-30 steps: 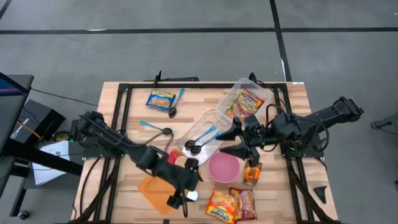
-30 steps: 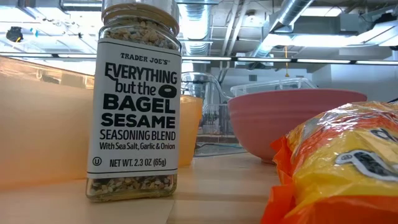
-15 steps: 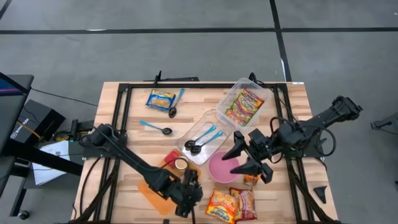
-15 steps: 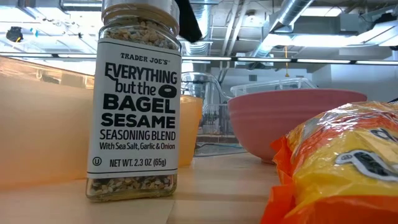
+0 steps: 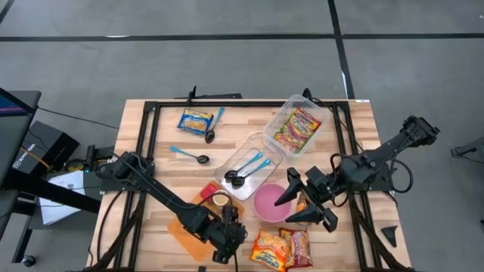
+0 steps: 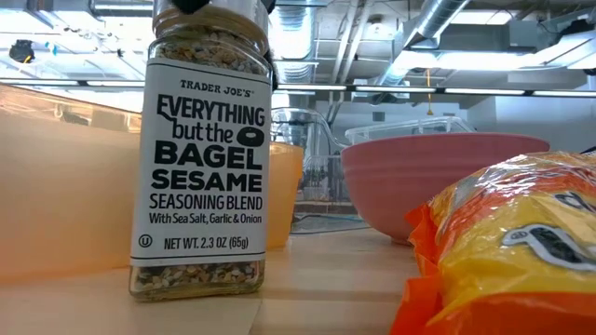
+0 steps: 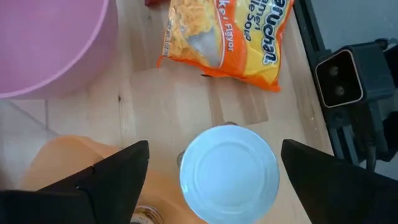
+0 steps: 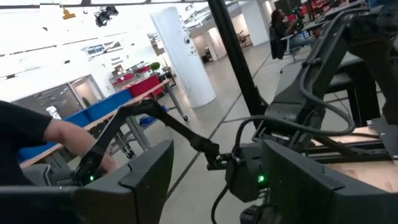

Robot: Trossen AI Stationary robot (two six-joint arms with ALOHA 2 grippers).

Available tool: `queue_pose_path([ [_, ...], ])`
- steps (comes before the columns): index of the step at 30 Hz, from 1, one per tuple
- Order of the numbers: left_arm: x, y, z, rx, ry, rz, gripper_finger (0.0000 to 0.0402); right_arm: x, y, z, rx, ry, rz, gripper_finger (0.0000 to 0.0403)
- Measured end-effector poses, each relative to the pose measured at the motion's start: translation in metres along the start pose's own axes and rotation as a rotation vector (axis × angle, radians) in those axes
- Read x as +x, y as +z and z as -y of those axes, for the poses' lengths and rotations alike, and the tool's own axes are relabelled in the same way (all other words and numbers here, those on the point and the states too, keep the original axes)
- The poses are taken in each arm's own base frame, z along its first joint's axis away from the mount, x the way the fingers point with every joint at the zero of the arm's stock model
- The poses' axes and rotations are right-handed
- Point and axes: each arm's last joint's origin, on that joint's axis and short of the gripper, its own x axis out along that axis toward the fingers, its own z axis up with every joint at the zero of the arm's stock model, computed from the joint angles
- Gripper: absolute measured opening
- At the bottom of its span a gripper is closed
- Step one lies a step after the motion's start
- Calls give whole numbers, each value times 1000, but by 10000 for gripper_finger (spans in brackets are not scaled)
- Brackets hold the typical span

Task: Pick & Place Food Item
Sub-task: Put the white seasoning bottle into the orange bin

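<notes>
Directly above the seasoning jar hung the left end effector, fingers apart either side of its white lid. Dropping off-centre could topple it on the worktop. Right end effector, fingers apart, hovered by the pink bowl.

A glass seasoning jar stands upright on the wooden bench at the left of centre, filling the frame almost from top to bottom. Its white label reads "Trader Joe's Everything but the Bagel Sesame Seasoning Blend", and seeds show above and below the label. A dark shape just touches the frame's top edge over the jar's lid. An orange translucent container fills the left side behind the jar. A pink bowl sits right of centre, farther back. An orange and yellow noodle packet fills the lower right corner, close to the camera.
</notes>
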Motion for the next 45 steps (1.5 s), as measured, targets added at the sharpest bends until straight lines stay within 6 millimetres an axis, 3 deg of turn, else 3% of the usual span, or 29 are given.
queue_pose_path([
  [6, 0, 0, 0, -27, -22, -4, 313, 0, -1, 1, -1, -6, -7, 240],
  [16, 0, 0, 1, -68, -43, -13, 205, 0, -1, 1, -1, -8, -12, 240],
  [22, -1, 2, -2, -143, -53, -12, 199, 0, -1, 0, -1, -5, -12, 240],
  [26, -8, 11, 0, -179, -97, 76, 199, 0, -2, -2, 0, 2, -14, 240],
  [31, -39, 33, -10, -241, -115, 241, 199, 0, -3, -5, 1, 14, -14, 240],
  [35, -77, 41, -28, -286, -74, 337, 199, -1, -3, -6, 1, 19, -13, 240],
  [45, -175, 29, -61, -362, 3, 460, 199, -1, -3, -6, 1, 18, -13, 240],
])
